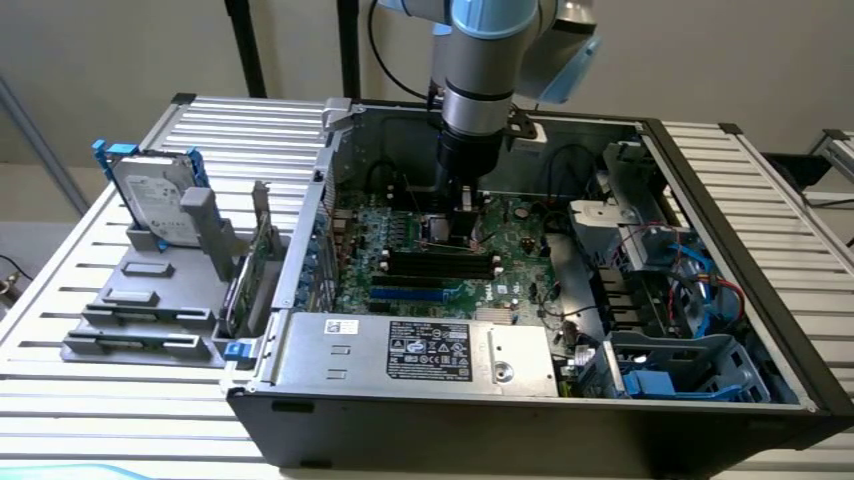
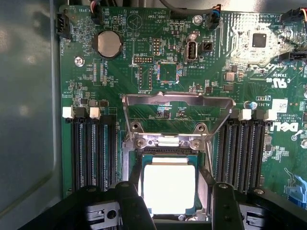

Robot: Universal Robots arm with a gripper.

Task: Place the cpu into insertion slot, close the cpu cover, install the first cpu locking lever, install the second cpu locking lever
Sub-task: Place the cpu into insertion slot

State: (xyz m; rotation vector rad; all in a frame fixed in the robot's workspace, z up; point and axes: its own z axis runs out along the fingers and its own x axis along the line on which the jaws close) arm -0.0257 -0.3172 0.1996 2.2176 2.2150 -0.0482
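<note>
The cpu [image 2: 169,186], a pale bright square on a green edge, lies in the insertion slot [image 2: 128,165] on the green motherboard [image 2: 96,91]. The cpu cover [image 2: 177,99], a thin silver frame, stands swung up and open beyond the slot, and the board shows through its window. My gripper [image 2: 175,208] is open just above the cpu, one dark finger [image 2: 130,206] on each side of it. The left finger is close to the chip's edge and the other to the opposite edge. In the exterior view the gripper [image 1: 458,232] reaches down into the open computer case onto the board.
Long black memory slots [image 2: 91,148] flank the socket on both sides. A coin battery [image 2: 109,44] sits further off. The power supply [image 1: 414,350] fills the case's near side, and a drive cage with blue cables [image 1: 667,290] lies at the exterior view's right. A hard drive [image 1: 154,195] stands outside.
</note>
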